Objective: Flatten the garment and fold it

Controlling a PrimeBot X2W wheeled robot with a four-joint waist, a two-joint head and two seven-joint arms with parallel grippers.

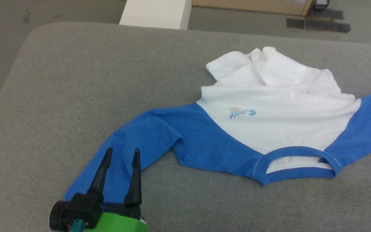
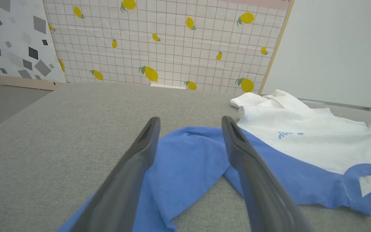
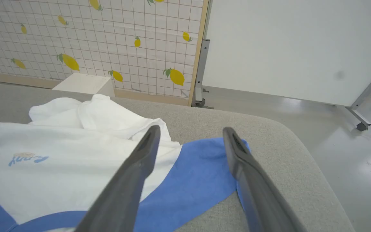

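The garment (image 1: 269,116), a T-shirt with white body and bright blue sleeves and collar, lies spread on the grey padded table (image 1: 76,80), collar toward me. Its white hem end is bunched and folded over at the far side. One blue sleeve stretches to the lower left, where my left gripper (image 1: 122,154) hovers open over the sleeve end, holding nothing. In the left wrist view that gripper (image 2: 190,124) has the blue sleeve (image 2: 185,154) lying between its spread fingers. My right gripper (image 3: 190,133) is open above the other blue sleeve (image 3: 201,174), with the garment's white body (image 3: 69,167) to its left.
A white box (image 1: 156,14) stands on the floor beyond the table's far edge. A lemon-patterned panel (image 2: 172,42) and a white board (image 3: 295,48) stand behind. The table's rounded right corner (image 3: 301,145) drops to the floor close to my right gripper.
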